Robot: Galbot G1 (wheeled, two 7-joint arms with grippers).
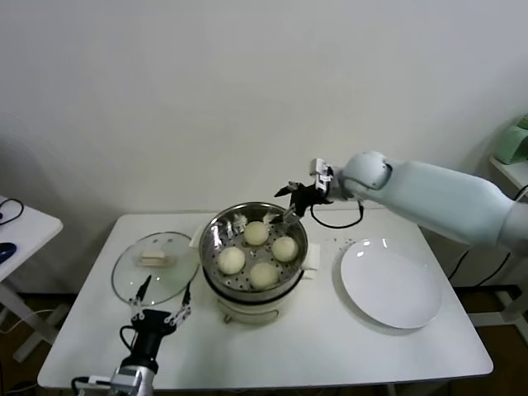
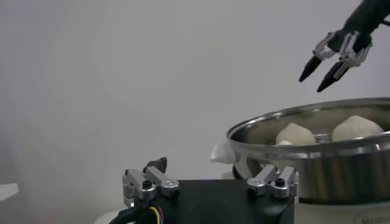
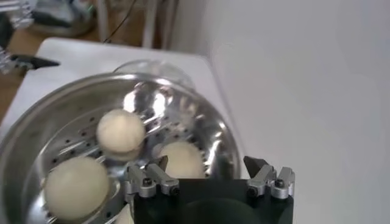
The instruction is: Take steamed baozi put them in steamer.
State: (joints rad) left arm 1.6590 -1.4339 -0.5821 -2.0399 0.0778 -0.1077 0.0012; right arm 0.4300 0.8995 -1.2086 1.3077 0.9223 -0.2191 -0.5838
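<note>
Head view: four steamed baozi (image 1: 258, 253) sit inside the shiny steamer (image 1: 216, 233) in the middle of the white table (image 1: 330, 346). The right gripper (image 1: 290, 200) hangs just above the steamer's back rim with its fingers spread open and nothing in them. A white plate (image 1: 391, 285) lies to the right of the steamer and a glass lid (image 1: 157, 266) lies to the left. The left gripper (image 1: 164, 299) waits near the front of the table beside the lid, with its fingers apart and holding nothing.

Left wrist view: the steamer (image 2: 304, 149) is close by, and two buns peek over its rim. The right gripper (image 2: 326, 68) hangs open above it.

Right wrist view: three buns rest on the steamer's holey bottom (image 3: 73, 146), right below the open fingers (image 3: 159, 165).
</note>
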